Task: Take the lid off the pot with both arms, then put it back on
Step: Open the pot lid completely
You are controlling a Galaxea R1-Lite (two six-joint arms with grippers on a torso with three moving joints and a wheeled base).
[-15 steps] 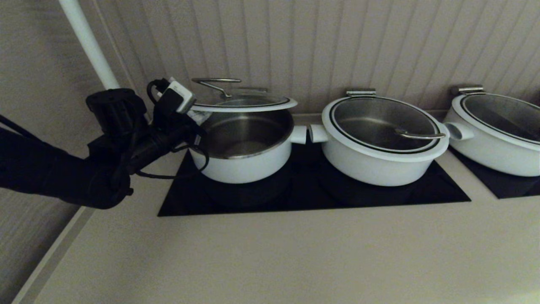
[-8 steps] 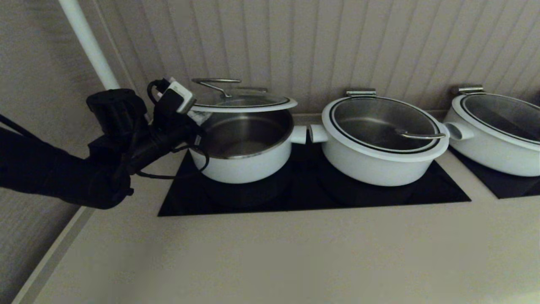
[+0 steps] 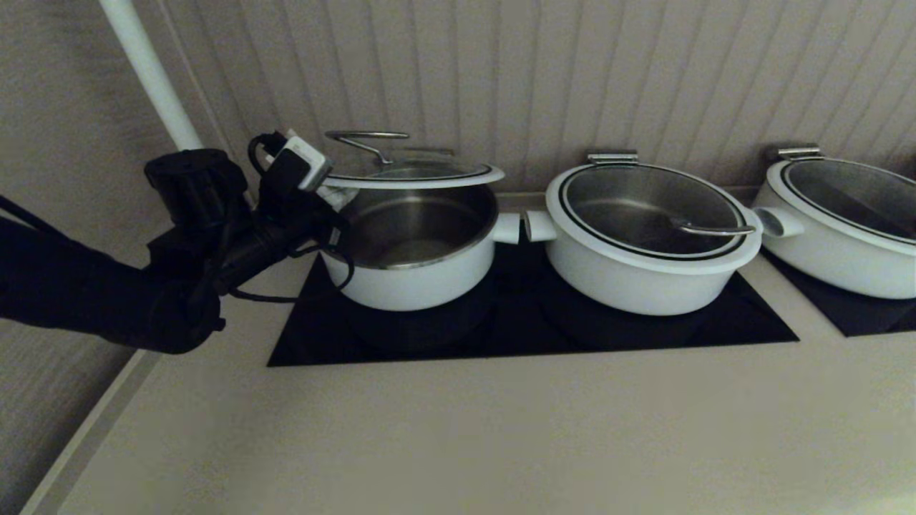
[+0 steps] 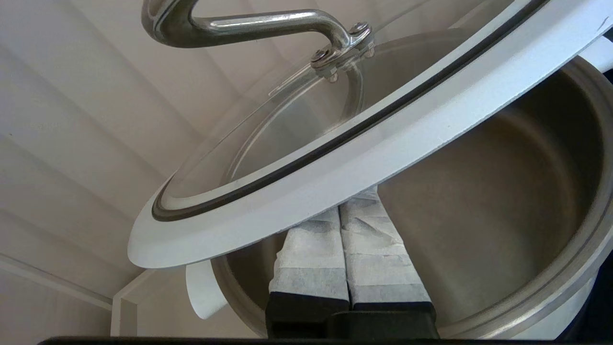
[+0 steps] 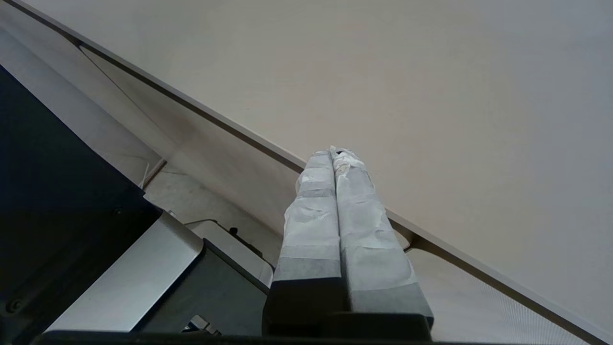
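The lid [image 3: 415, 174], clear glass with a white rim and a steel loop handle [image 3: 366, 136], is raised above the pot [image 3: 422, 275] and tilted, its left edge up. My left gripper [image 3: 333, 194] is at the pot's left rim. In the left wrist view its fingers [image 4: 311, 249] are pressed together under the lid's white rim [image 4: 335, 158], propping it over the pot's steel inside [image 4: 503, 191]; the fingertips are hidden by the rim. My right gripper [image 5: 334, 153] is shut and empty, parked out of the head view beside a counter edge.
Two wider white pots with lids [image 3: 647, 243] [image 3: 844, 229] stand to the right on black cooktops [image 3: 515, 329]. A panelled wall is close behind the pots. A white pole [image 3: 150, 71] rises at the back left. Beige counter [image 3: 465, 429] lies in front.
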